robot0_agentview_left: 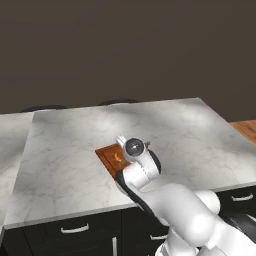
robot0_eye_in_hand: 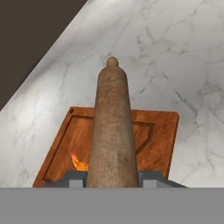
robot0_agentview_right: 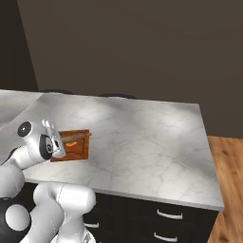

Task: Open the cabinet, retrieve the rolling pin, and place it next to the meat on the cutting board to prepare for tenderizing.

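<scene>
Hand view, claw (robot0_eye_in_hand: 112,178) grasping rolling pin (robot0_eye_in_hand: 112,131), pin covering most of orange meat (robot0_eye_in_hand: 78,162), cutting board (robot0_eye_in_hand: 162,131) partly hidden

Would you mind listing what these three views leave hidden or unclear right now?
- Meat: in the hand view an orange sliver shows; the rolling pin covers the rest.
- Cutting board: in the left base view the arm hides its near part.
- Gripper: in the right base view, contact between the jaws and the pin is too small to judge.
</scene>
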